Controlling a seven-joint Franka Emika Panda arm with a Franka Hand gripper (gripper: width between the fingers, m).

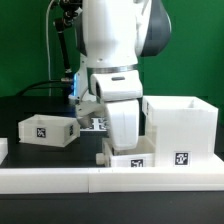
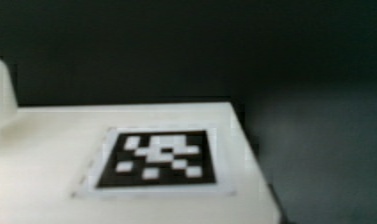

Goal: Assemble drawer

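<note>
The large white open drawer case (image 1: 181, 128) stands at the exterior view's right, with a marker tag (image 1: 181, 157) on its front. A small white box part (image 1: 49, 130) with a tag lies at the left. My arm's white hand (image 1: 124, 125) points down over a low white part (image 1: 133, 160) beside the case; its fingers are hidden behind the hand. The wrist view shows, close and blurred, a flat white surface (image 2: 60, 140) bearing a black-and-white tag (image 2: 160, 158). No fingertips show there.
A long white ledge (image 1: 70, 181) runs along the front of the black table. A tagged flat white piece (image 1: 96, 124) shows behind the arm, mostly hidden. A green wall stands at the back. In the wrist view dark table (image 2: 318, 120) lies beside the white surface.
</note>
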